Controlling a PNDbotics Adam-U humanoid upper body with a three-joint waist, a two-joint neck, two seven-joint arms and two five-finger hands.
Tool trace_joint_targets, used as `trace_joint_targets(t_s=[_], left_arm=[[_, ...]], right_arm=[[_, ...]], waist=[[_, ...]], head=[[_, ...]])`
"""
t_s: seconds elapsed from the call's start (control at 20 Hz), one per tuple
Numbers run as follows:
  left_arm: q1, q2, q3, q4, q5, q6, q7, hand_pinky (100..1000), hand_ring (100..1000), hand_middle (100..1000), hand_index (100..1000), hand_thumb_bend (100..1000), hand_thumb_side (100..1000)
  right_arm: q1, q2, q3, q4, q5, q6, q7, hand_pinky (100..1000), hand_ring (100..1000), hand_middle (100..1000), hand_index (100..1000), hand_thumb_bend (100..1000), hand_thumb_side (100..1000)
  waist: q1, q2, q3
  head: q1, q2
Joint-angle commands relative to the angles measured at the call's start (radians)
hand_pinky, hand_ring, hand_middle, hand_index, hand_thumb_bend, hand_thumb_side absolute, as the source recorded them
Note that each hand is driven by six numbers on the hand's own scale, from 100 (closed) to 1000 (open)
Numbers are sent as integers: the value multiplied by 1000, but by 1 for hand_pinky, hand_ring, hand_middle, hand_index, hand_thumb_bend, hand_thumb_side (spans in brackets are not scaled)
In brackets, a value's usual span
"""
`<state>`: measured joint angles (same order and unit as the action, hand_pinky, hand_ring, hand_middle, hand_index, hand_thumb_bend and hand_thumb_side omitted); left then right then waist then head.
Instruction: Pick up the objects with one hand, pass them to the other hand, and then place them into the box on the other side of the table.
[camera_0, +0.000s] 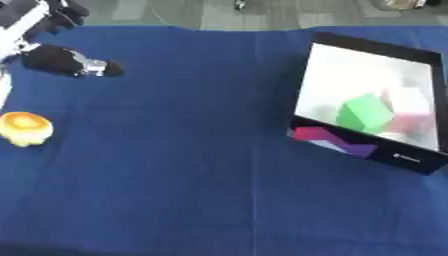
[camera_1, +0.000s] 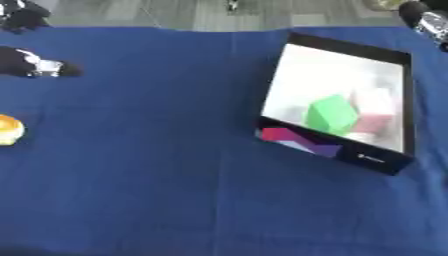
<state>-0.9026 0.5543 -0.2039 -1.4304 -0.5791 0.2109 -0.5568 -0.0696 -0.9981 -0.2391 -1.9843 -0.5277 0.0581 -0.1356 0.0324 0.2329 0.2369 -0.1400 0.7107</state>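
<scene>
Green block (camera_0: 365, 113), blue tablecloth (camera_0: 192, 165)

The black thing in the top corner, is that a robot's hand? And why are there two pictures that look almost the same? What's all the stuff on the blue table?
Yes, that is the robot's left hand, black with silver bits, up in the top left corner. It holds nothing. I cannot tell whether its fingers are curled or straight. A small piece of the right hand peeks in at the top right of the right eye view.

The two pictures come from the robot's two eyes, cameras in its head looking down, so they nearly match.

A blue cloth covers the table. On the left lies a yellow and orange object, waiting to be picked up. On the right sits a black box, white inside, with a green block and a pink block already in it.
</scene>
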Motion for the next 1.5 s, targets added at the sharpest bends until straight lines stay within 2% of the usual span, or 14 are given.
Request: trace_joint_targets(t_s=[0.05, 0.25, 0.45, 0.7, 0.9, 0.95, 1.0, 1.05, 1.1, 1.2, 1.35, 1.5], left_arm=[[-35, 88, 16, -13, -21, -38, -130, 824, 811, 737, 836, 1000, 479], [-52, 144, 1, 23, -31, -77, -270, 829, 824, 744, 834, 1000, 468], [-51, 175, -8, 73, -33, -107, -343, 833, 831, 747, 825, 1000, 463], [-47, 215, -33, 125, -58, -160, -350, 828, 840, 751, 813, 1000, 409], [-42, 235, -39, 158, -81, -192, -350, 824, 844, 749, 797, 1000, 328], [-42, 235, -35, 168, -86, -196, -350, 819, 838, 742, 790, 1000, 278], [-42, 233, -30, 177, -91, -199, -350, 818, 837, 741, 787, 1000, 265], [-42, 229, -24, 185, -98, -201, -350, 811, 833, 735, 775, 983, 200], [-43, 225, -19, 193, -109, -202, -350, 811, 833, 735, 775, 983, 200], [-44, 213, -5, 214, -129, -202, -350, 805, 823, 725, 766, 939, 132], [-46, 195, 15, 255, -160, -199, -342, 800, 821, 721, 755, 918, 100], [-47, 189, 16, 287, -210, -211, -331, 796, 824, 724, 755, 931, 117]], right_arm=[[-2, -24, -17, -16, 10, -1, -2, 853, 848, 715, 930, 437, 185], [2, -25, -15, -16, 20, -1, -1, 853, 848, 714, 929, 436, 186], [5, -25, -13, -16, 31, -2, -1, 853, 847, 713, 928, 437, 187], [11, -19, -11, -16, 48, 0, -2, 853, 847, 712, 927, 438, 188], [16, -10, -10, -16, 57, 5, -3, 853, 846, 711, 927, 437, 189], [16, -8, -10, -16, 59, 5, -3, 853, 846, 710, 926, 438, 189], [16, -7, -10, -16, 61, 6, -2, 853, 846, 710, 926, 438, 190], [16, -5, -9, -16, 63, 6, -2, 854, 846, 710, 926, 438, 190], [16, -4, -9, -16, 65, 5, -1, 854, 846, 710, 926, 438, 190], [16, -1, -8, -16, 69, 6, 0, 854, 846, 709, 926, 439, 191], [15, 3, -6, -16, 74, 6, 2, 854, 846, 709, 925, 441, 191], [17, 8, -4, -16, 84, 7, 3, 854, 846, 707, 924, 440, 193]], waist=[[11, -34, 3], [12, -33, 4], [13, -31, 3], [13, -29, 0], [12, -27, -1], [12, -27, -1], [11, -26, -2], [10, -26, -2], [9, -25, -3], [7, -24, -4], [3, -22, -9], [3, -19, -11]], head=[[10, 5], [9, 5], [9, 5], [13, 3], [29, 3], [31, 3], [33, 4], [37, 3], [40, 2], [49, -1], [59, -7], [62, -9]])
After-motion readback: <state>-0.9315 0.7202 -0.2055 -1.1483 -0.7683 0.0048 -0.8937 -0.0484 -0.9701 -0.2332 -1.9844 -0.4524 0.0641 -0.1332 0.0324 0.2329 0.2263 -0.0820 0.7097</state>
